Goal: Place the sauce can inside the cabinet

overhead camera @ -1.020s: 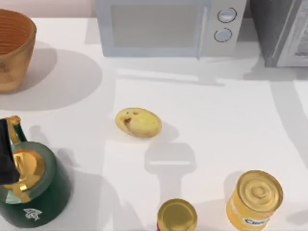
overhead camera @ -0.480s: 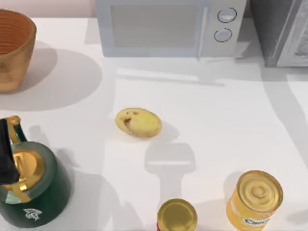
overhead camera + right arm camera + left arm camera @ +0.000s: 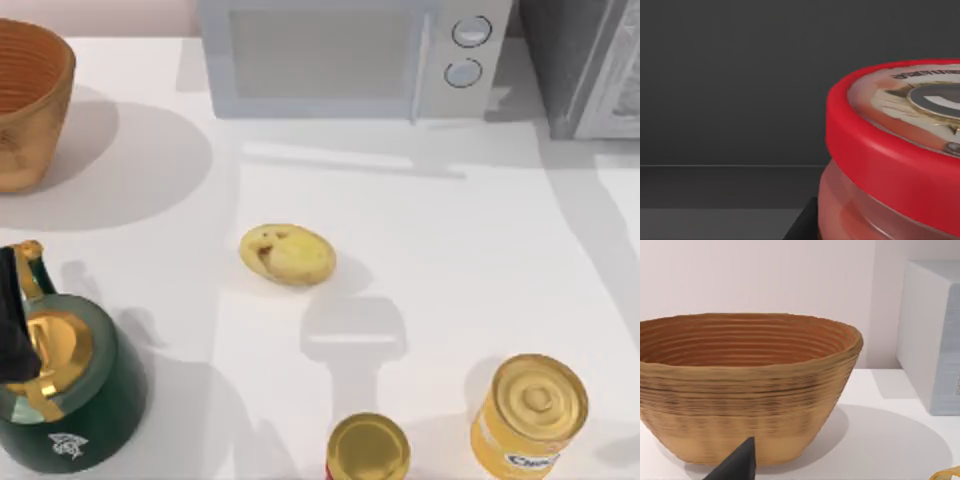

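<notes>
Against the cabinet [image 3: 740, 100] dark interior, sauce can [image 3: 890, 150] looks light, rigid, slick-walled, best held mid-body; right fingers' state cannot tell.

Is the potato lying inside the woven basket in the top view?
No, the potato lies on the bare white table near its middle, well apart from the woven basket at the far left corner.

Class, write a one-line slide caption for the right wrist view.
Red-rimmed sauce can close up against the cabinet and its dark grey interior.
</notes>
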You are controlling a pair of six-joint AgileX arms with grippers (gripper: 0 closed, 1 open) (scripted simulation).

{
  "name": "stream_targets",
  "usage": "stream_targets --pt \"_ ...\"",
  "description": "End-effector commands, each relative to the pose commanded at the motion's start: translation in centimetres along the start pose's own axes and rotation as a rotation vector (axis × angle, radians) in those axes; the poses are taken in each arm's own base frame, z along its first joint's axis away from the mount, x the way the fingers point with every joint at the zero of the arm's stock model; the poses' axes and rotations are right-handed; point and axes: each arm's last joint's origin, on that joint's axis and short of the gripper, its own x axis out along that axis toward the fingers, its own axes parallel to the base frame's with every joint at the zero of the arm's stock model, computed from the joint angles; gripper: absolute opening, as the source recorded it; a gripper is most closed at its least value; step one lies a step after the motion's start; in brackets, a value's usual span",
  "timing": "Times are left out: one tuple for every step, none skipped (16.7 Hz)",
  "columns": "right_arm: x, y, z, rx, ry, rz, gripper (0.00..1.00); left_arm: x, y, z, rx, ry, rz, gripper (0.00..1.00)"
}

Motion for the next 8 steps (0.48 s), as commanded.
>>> stream_targets --pt "0.9 0.1 0.1 0.001 -0.002 0.001 0.00 0.0 0.0 0.0 0.000 0.000 0.000 1.00" --pt "1.8 0.1 0.2 0.002 -0.004 0.001 0.00 0.0 0.0 0.0 0.000 0.000 0.000 1.00" --pt "2.8 0.2 0.2 0.004 -0.005 0.001 0.00 0.0 0.0 0.0 0.000 0.000 0.000 1.00" --pt "3.8 0.2 0.1 0.007 -0.005 0.001 0.00 0.0 0.0 0.0 0.000 0.000 0.000 1.00" --pt "4.6 0.2 0.0 0.010 -0.005 0.001 0.00 0.0 0.0 0.0 0.000 0.000 0.000 1.00" --pt "5.4 0.2 -0.1 0.013 -0.004 0.001 0.00 0.0 0.0 0.0 0.000 0.000 0.000 1.00" --pt "6.1 0.2 -0.2 0.016 -0.003 0.000 0.00 0.0 0.0 0.0 0.000 0.000 0.000 1.00" --pt "6.9 0.2 -0.4 0.017 0.001 0.000 0.00 0.0 0.0 0.0 0.000 0.000 0.000 1.00"
